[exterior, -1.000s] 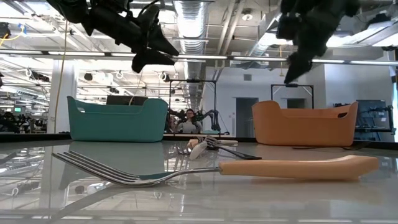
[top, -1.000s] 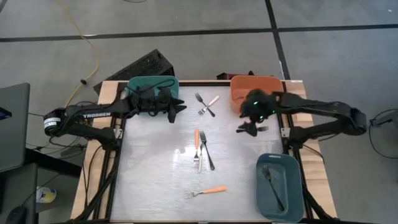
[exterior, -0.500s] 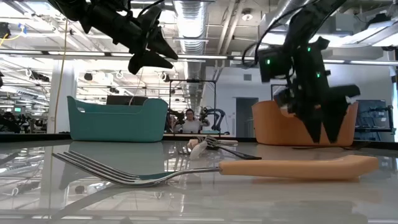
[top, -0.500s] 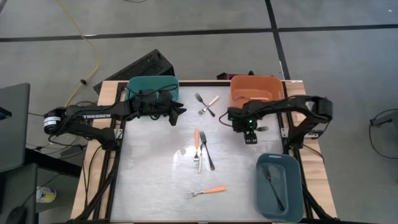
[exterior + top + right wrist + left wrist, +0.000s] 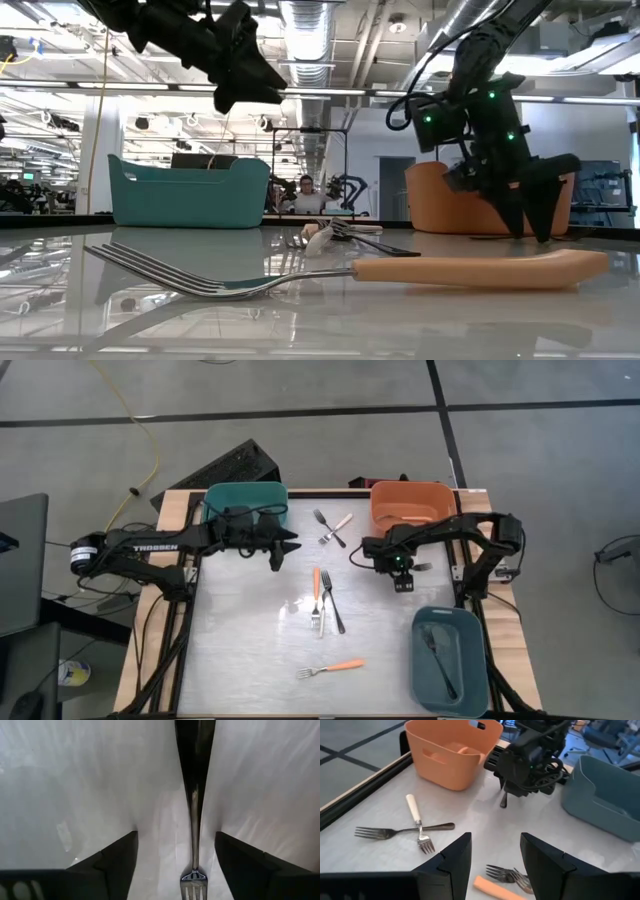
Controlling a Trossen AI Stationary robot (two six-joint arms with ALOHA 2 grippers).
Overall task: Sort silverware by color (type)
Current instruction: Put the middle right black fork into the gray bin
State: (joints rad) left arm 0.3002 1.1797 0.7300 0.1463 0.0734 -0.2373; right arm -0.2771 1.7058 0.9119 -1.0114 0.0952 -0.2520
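1. A glossy pale table [image 5: 250, 640] sits on grey concrete; an open hall with ceiling ducts lies behind.
2. 3 plastic bins: teal bin [image 5: 246, 500] far left, orange bin [image 5: 410, 503] far right, grey-blue bin [image 5: 450, 660] near right, holding 1 dark fork.
3. 7 forks with metal tines lie out: crossed pair [image 5: 333, 528], centre three [image 5: 323, 600], orange-handled fork [image 5: 331, 668], one under the right gripper.
4. Right gripper [image 5: 402, 577] stands low, fingers spread either side of a black-handled fork [image 5: 194, 820], not clamped.
5. Left gripper [image 5: 285, 546] hangs open, empty.

A fork [image 5: 194, 820] lies between the right hand's [image 5: 175, 865] fingers
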